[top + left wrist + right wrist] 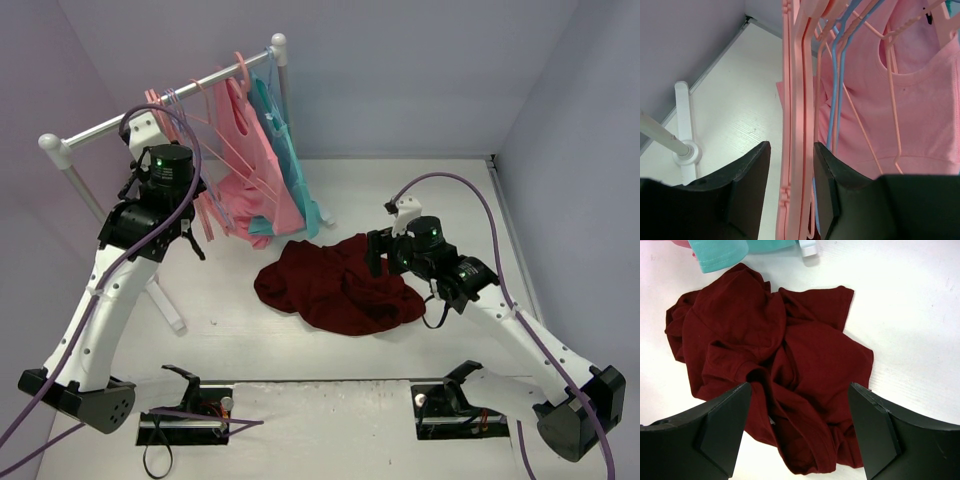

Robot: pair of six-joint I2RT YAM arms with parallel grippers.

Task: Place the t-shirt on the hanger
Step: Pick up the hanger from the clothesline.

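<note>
The dark maroon t-shirt (335,285) lies crumpled on the white table, and it fills the right wrist view (790,355). My right gripper (375,255) hovers well above its right part, jaws wide open and empty (800,386). My left gripper (190,240) is up at the clothes rack. In the left wrist view its jaws (791,146) stand open on either side of the salmon-pink hanger (796,125), which hangs between them. A gap shows beside the left finger (752,170). The right finger (825,175) is close to the hanger.
The rack's white bar (170,100) carries a pink garment (250,160), a teal garment (290,165) and several thin hangers, some lavender-blue (835,100). The rack's foot (165,300) stands beside the left arm. Purple walls close the back and sides.
</note>
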